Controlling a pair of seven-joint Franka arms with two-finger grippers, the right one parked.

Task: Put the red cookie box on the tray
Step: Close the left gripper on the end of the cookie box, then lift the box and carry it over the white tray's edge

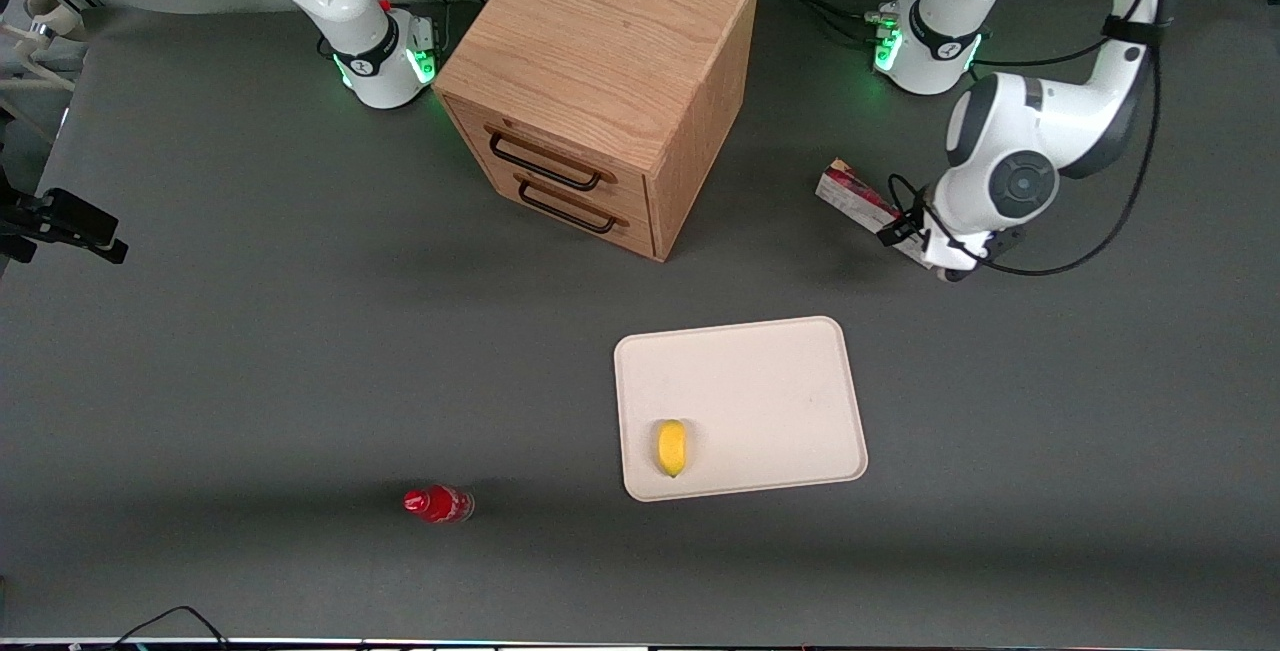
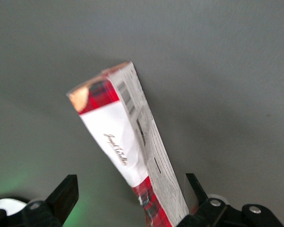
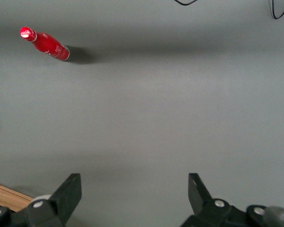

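Gripper (image 2: 130, 191) spread wide astride red cookie box (image 2: 128, 146), fingers (image 2: 64, 194) clear of carton; tray (image 1: 770, 371) well apart, nearer front camera, carrying 1 lemon (image 1: 672, 447).

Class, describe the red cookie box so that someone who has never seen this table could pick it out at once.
Start at the wooden cabinet, then look along the table toward the working arm's end. There the red cookie box lies on the grey table, with the gripper over one end and its fingers spread either side. It is a long, narrow red-and-white carton, unlike the small red bottle near the front camera.

Gripper (image 1: 925, 243) at box; tray (image 1: 780, 371) open (1 lemon (image 1: 672, 447))
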